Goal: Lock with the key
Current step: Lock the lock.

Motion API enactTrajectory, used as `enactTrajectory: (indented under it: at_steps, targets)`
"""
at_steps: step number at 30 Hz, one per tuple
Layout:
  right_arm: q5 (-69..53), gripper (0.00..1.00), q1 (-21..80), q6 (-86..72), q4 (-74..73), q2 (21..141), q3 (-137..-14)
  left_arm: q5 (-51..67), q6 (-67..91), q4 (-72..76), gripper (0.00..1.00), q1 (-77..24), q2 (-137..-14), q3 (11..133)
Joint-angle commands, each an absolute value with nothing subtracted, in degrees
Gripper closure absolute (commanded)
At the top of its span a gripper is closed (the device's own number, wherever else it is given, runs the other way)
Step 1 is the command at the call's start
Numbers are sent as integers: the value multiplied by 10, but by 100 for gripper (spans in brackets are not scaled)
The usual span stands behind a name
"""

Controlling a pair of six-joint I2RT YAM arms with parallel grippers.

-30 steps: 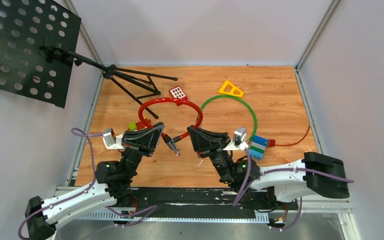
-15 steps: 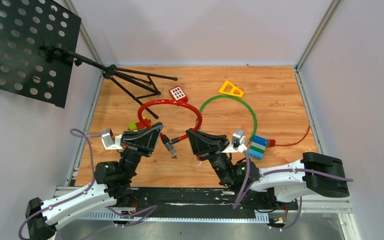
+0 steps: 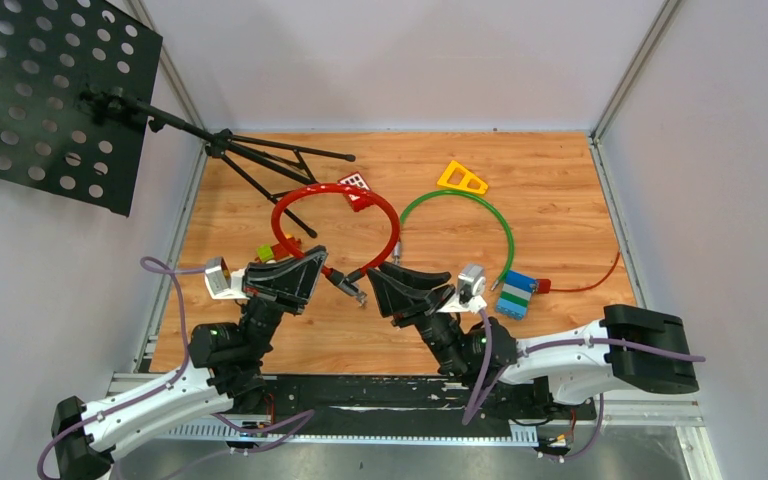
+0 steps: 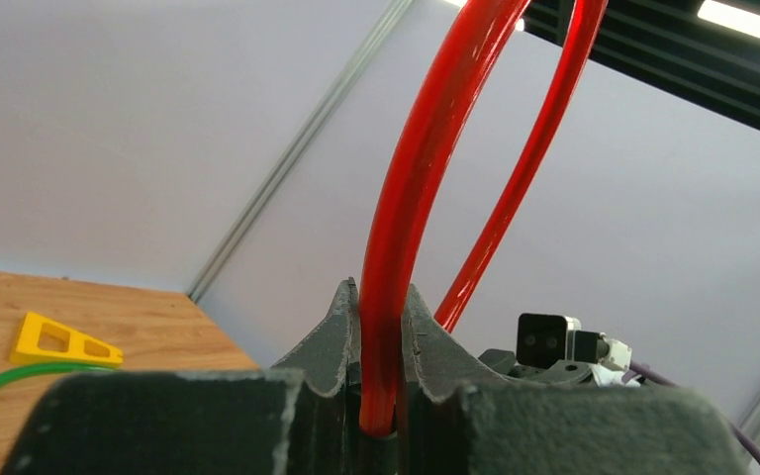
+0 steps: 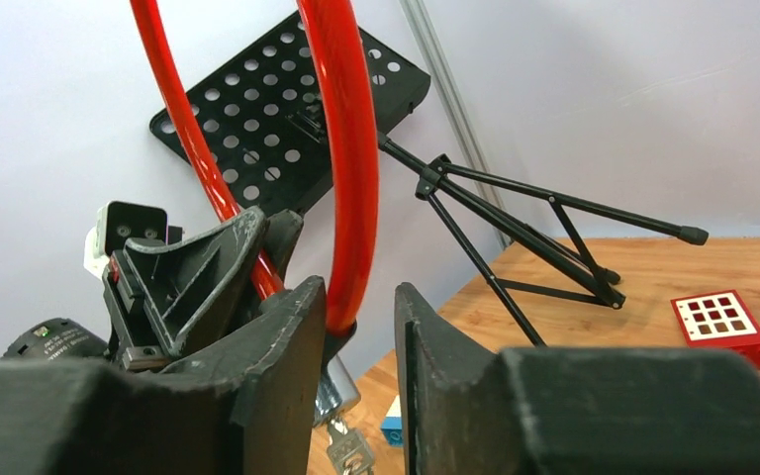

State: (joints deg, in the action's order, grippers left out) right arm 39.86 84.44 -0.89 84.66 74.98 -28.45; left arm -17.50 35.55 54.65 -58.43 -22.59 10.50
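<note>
We see the left gripper (image 3: 322,262) clamped shut on the red plastic-coated cable lock (image 3: 290,205). In the left wrist view its fingers (image 4: 332,327) press on both sides of the red cable (image 4: 406,198), which rises out of the gripper in an upright loop.

The right gripper (image 3: 372,275) faces the left gripper, close to it. Its jaws stand apart. In the right wrist view the other end of the red cable (image 5: 351,178) comes down between the fingers (image 5: 277,336), lying against one finger with a clear gap to the other, so it is not gripped.

Just below the right gripper's fingertips hangs the silver lock barrel (image 5: 332,391), and a bunch of small metal keys (image 5: 348,450) dangles under it. From above, the barrel and the keys (image 3: 350,288) sit between the two grippers, over the wooden bench (image 3: 560,230). We cannot tell whether a key sits in the barrel.

Beyond the right gripper a green cable loop (image 3: 480,205) lies on the bench, with a yellow plastic triangle (image 3: 462,178) past it. A red square grid tile (image 3: 357,185) lies under the far arc of the red cable. A black perforated music stand (image 3: 50,100) stands far beyond the left gripper.
</note>
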Motion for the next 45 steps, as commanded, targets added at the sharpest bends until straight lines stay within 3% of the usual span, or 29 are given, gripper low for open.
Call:
enactTrajectory:
  at_steps: [1,8,13,19,29,45]
  targets:
    - [393,66,851,28,854,747,-282,-159,361,605,100,-584,-216,135]
    - [405,64,851,46,877,732,-267,-145,357,601,100,-584,-220,136]
    - [391,49,851,53,865,715,-261,-143,354,600,100,-584,-221,137]
    - [349,40,851,52,832,699,-258,-139,353,599,100,-584,-221,138]
    - [247,39,850,83,720,649,-239,-144,363,589,100,-584,-217,144]
    - [233,38,849,145,652,624,-231,-151,367,547,100,-584,-211,163]
